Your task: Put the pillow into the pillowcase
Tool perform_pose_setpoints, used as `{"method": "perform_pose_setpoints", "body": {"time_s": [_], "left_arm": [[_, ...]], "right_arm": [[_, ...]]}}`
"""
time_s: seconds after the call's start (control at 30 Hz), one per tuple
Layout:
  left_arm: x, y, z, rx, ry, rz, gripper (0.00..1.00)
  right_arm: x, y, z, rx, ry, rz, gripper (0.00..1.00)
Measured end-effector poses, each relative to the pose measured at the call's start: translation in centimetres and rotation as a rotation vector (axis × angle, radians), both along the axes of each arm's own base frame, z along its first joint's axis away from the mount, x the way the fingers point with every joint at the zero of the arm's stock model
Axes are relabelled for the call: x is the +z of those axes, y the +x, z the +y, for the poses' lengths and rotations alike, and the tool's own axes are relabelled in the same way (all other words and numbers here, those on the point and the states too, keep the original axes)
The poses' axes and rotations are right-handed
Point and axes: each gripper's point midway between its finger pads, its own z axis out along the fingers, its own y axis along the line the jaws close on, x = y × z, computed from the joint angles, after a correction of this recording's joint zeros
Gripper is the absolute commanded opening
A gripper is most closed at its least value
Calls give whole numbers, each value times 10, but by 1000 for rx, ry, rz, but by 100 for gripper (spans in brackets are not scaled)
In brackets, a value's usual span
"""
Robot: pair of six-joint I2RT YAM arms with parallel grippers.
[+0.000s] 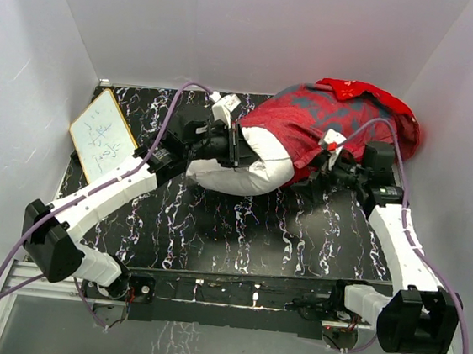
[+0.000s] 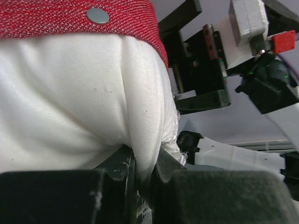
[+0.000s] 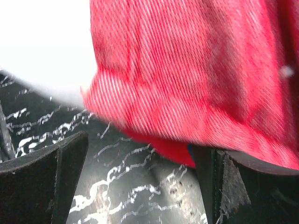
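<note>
The left gripper (image 2: 145,175) is clamping a fold of the pillow (image 2: 70,102) between its closed fingers, at the pillow's exposed end. The pillow is held up in the air above the table (image 1: 213,234), its right part sitting inside the pillowcase (image 1: 344,121), which is bunching up toward the far right corner. The right gripper (image 3: 140,151) is holding its jaws wide apart at the pillowcase's near hem, gripping nothing. A small whiteboard (image 1: 101,135) is lying by the left edge.

Your right pincer (image 3: 142,154) is standing spread wide below the pillowcase (image 3: 196,70) hem, the pillow (image 3: 42,42) showing beside it above the table (image 3: 117,196).
</note>
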Motion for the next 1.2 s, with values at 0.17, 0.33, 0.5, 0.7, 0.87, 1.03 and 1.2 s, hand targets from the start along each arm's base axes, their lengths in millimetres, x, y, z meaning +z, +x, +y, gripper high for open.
{"method": "perform_pose_setpoints", "body": {"time_s": [0.17,0.33,0.5,0.7,0.87,1.03,1.2], "left_arm": [[12,-7,-11,-44,-102,77,0],[12,3,-5,-4,-100,75,0],[8,12,14,36,-59,49,0],[-6,21,43,60,-74,74,0],[-29,17,50,46,-55,130,0],[-32,12,49,22,-53,136,0],[-38,12,51,19,-47,142,0]], "right_arm": [[8,21,29,-90,23,14,60],[11,42,39,-163,35,71,25],[23,32,45,-92,32,52,20],[38,21,52,-3,43,21,38],[39,21,55,17,47,21,31],[25,34,58,11,36,76,43],[11,39,58,1,18,124,52]]}}
